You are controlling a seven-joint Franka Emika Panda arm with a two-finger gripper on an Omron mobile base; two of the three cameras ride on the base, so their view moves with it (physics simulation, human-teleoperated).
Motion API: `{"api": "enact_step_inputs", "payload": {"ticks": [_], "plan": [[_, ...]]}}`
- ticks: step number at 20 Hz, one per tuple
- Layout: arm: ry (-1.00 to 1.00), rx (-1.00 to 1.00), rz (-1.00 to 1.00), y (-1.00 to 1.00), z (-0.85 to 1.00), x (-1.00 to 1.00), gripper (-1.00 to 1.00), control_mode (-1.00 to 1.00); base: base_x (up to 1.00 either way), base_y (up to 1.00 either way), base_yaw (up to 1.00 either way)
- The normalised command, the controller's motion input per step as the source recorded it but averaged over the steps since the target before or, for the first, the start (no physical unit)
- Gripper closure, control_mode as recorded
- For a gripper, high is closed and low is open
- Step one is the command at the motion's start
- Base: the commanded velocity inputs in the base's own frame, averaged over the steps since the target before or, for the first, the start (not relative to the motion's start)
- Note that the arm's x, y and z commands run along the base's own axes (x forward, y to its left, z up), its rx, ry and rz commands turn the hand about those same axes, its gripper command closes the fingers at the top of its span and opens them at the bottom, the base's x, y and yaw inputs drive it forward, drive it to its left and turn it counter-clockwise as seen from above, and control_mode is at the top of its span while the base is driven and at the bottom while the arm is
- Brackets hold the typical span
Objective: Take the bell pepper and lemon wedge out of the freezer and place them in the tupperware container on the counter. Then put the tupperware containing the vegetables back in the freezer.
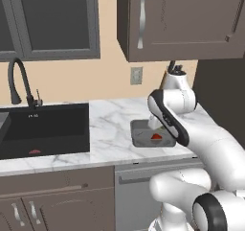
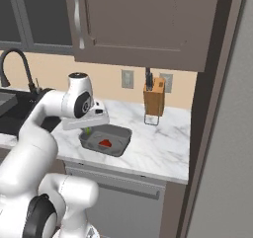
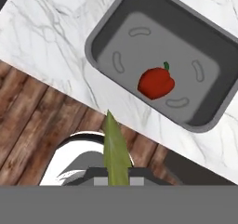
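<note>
White marble surface (image 3: pixel 42 37) spans upper left of hand view. Tool (image 3: pixel 116 179) at bottom centre, pinched on lemon wedge (image 3: pixel 114 148). Right of it, tupperware container (image 3: pixel 100 37) holds bell pepper (image 3: pixel 156 82), centre frame.

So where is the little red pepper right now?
The bell pepper lies inside the grey tupperware container on the marble counter, left of the knife block in the right base view.
</note>
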Motion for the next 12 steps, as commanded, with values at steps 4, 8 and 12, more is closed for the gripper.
{"api": "enact_step_inputs", "payload": {"ticks": [4,8,12], "plan": [[0.04,0.0,0.01,0.0,-0.29,0.48,1.0,-1.0,0.0,0.0,0.0],[0.08,0.0,0.01,0.0,-0.21,0.53,1.0,-1.0,0.0,0.0,0.0],[0.05,0.0,0.0,0.0,-0.3,0.43,1.0,-1.0,0.0,0.0,0.0]]}}
